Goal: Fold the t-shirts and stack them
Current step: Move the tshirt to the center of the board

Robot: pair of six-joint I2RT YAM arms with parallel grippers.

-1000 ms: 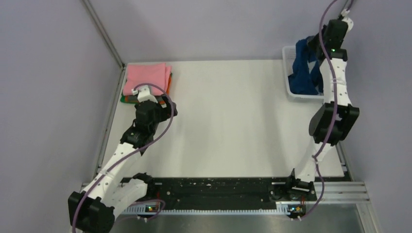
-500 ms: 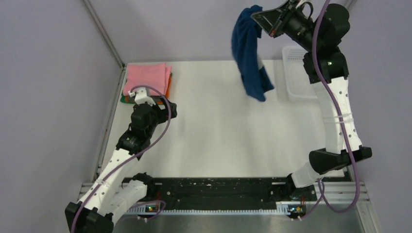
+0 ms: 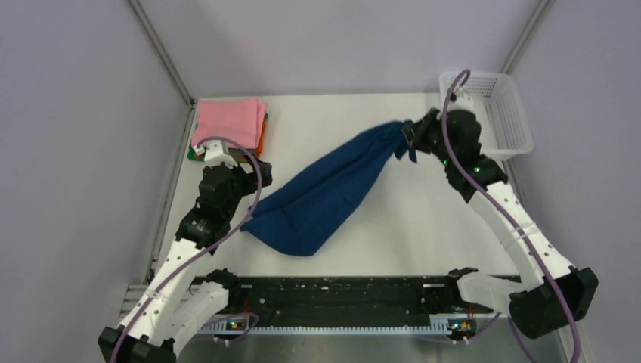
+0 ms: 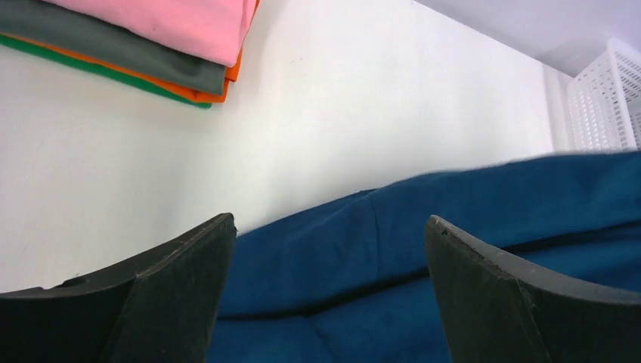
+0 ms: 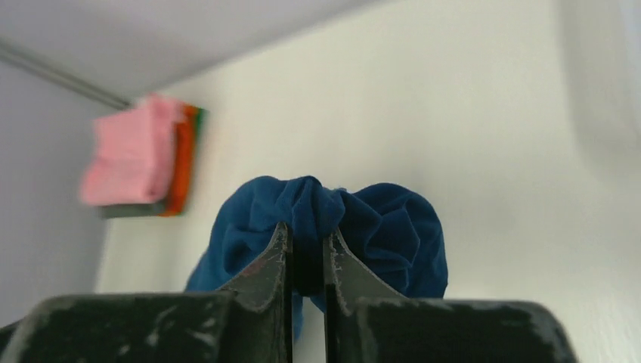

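Observation:
The navy blue t-shirt [image 3: 325, 193] stretches in a bunched band from the table's middle front up to my right gripper [image 3: 408, 134], which is shut on its bunched end [image 5: 332, 215]. Its lower end lies on the table. My left gripper [image 4: 329, 227] is open and empty, its fingers [image 4: 174, 287] spread high above the table. A folded stack with the pink shirt [image 3: 227, 121] on top of orange and green ones sits at the back left, and also shows in the left wrist view [image 4: 174, 26] and the right wrist view [image 5: 132, 155].
The white lattice basket [image 3: 495, 113] stands at the back right corner, nothing visible in it. A metal rail [image 3: 170, 181] runs along the table's left edge. A black strip [image 3: 340, 291] lies along the near edge between the arm bases.
My right arm has lifted the navy shirt out of the basket, swung it left and toward the front so its lower end lies on the table. My left gripper has shifted slightly toward the front.

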